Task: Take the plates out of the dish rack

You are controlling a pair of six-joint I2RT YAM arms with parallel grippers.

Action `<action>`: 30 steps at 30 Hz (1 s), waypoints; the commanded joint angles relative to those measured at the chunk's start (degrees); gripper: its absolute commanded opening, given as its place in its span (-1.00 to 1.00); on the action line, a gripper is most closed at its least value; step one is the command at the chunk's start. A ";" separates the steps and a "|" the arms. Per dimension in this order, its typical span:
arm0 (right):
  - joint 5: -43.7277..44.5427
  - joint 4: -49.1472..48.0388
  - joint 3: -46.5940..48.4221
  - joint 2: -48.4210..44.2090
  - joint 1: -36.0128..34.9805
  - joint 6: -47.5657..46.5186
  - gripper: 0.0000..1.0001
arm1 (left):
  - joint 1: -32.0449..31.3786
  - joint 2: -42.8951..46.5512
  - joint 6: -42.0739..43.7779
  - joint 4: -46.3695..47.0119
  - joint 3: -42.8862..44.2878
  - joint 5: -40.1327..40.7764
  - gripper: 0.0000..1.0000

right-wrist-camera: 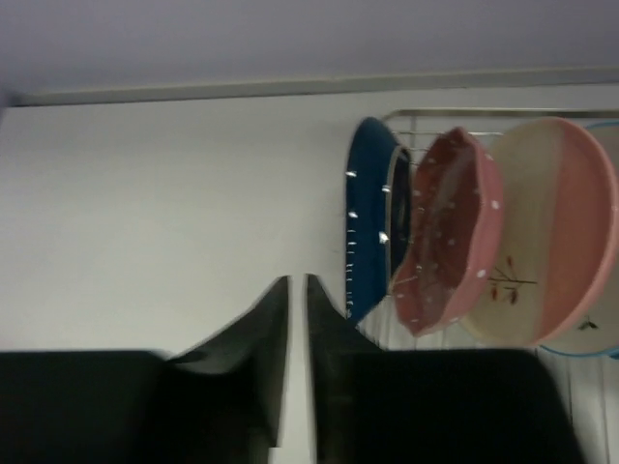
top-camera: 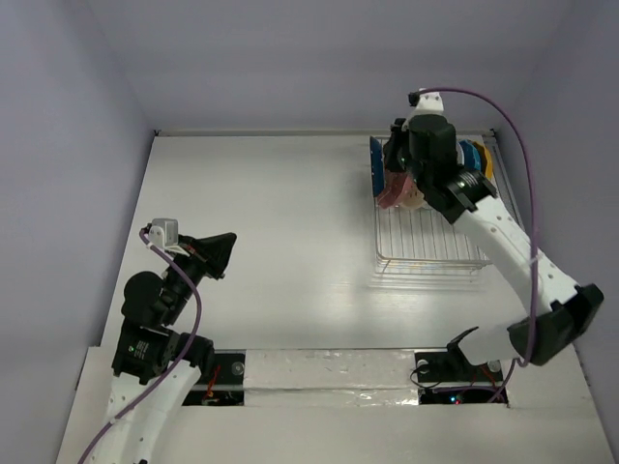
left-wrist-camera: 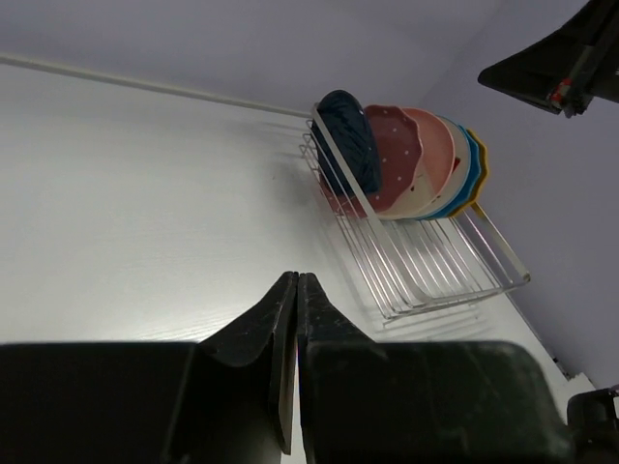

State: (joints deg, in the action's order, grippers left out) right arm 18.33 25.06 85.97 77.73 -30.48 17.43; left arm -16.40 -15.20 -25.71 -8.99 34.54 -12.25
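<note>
Now, the right pincer point(right-wrist-camera: 297, 280) was seen almost shut, empty, by the plates point(right-wrist-camera: 464, 232); the left pincer point(left-wrist-camera: 296, 277) was pressed closed.

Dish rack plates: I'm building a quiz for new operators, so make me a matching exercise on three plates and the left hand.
1 dark blue plate
2 pink dotted plate
3 cream-and-pink plate
4 left hand

A sprig drawing
B shut, empty
C end of the row
D white dots

Pairs: 1-C, 2-D, 3-A, 4-B
</note>
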 commanded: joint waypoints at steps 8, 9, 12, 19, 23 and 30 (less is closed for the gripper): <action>18.85 10.62 22.63 23.39 -0.46 -8.37 0.73 | 0.23 -1.50 -0.74 0.21 1.75 3.46 -0.27; 19.29 10.89 23.88 25.08 -0.46 -8.55 0.73 | 0.23 -1.50 -0.65 0.12 1.75 3.46 -0.19; 19.20 12.21 28.19 30.45 -0.46 -8.73 0.70 | 0.23 -1.32 -0.74 0.29 1.58 3.29 -0.14; 22.54 15.45 36.98 41.00 -0.46 -11.01 0.56 | 0.23 -0.71 -0.92 0.21 1.58 3.81 -0.10; 29.47 16.96 39.97 45.48 -0.46 -13.20 0.42 | 0.23 -0.18 -1.09 0.03 1.67 4.08 -0.09; 33.96 12.56 36.28 45.75 -0.46 -14.18 0.17 | 0.23 0.26 -1.36 0.03 1.49 4.25 -0.05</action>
State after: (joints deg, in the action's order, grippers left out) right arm 47.77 40.27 122.54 124.77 -30.46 4.64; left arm -16.40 -15.66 -26.65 -10.63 34.54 -8.34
